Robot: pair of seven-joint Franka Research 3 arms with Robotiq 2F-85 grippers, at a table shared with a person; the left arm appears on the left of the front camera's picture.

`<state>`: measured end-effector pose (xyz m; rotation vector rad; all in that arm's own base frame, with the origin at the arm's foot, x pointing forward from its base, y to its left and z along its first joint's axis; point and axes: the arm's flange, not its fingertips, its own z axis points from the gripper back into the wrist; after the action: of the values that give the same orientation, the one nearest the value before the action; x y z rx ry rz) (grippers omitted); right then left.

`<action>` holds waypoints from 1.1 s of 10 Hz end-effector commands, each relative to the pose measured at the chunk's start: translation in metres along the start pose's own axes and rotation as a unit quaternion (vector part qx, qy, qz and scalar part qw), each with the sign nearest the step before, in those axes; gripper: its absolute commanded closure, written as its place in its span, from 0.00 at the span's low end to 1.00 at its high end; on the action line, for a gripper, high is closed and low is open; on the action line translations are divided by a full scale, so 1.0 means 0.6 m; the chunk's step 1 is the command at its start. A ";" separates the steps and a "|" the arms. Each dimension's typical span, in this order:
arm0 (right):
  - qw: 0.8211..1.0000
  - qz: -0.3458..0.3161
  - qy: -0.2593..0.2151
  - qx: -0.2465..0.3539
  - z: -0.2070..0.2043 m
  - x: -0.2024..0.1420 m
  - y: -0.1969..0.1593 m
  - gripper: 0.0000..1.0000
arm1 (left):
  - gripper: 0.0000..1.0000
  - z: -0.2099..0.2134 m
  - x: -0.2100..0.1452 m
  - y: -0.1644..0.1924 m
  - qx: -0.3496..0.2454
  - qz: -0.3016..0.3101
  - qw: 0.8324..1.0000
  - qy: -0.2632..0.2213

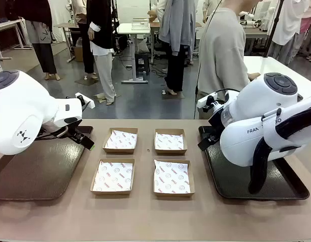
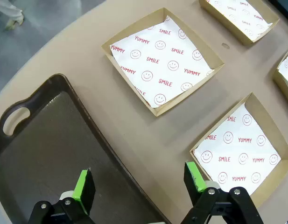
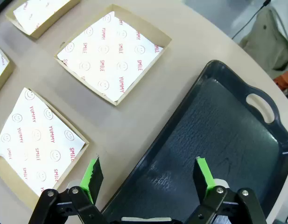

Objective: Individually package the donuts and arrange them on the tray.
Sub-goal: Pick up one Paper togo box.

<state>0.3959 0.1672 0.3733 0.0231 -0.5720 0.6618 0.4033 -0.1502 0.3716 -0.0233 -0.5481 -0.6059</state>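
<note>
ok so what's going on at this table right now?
Setup stage, nothing packed yet. Four cardboard boxes sit in a two-by-two block mid-table, each holding just a printed paper liner. The left hand hangs open over the inner edge of the left tray. The right hand hangs open over the inner edge of the right tray. Neither holds anything. A person stands at the far side.

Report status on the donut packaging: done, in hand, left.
Done: four boxes with paper liners sit in a two-by-two grid between the left tray and right tray. In hand: nothing; the left gripper and right gripper are open, each above its tray's inner edge. Left: the boxes hold liners alone and what shows of the trays is bare, so all packing and arranging remains.
</note>
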 end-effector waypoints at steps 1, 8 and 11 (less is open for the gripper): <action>1.000 0.000 0.000 0.000 0.000 0.000 0.000 0.00 | 0.00 0.000 0.000 0.000 0.000 0.000 1.000 0.000; 1.000 0.000 0.000 0.000 0.000 0.000 0.000 0.00 | 0.00 0.000 0.000 0.000 0.000 0.000 1.000 0.000; 1.000 0.000 0.000 0.000 0.000 0.000 0.000 0.00 | 0.00 0.000 0.000 0.000 0.000 0.000 1.000 0.000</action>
<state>0.3959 0.1671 0.3733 0.0228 -0.5721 0.6617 0.4032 -0.1504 0.3716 -0.0235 -0.5481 -0.6062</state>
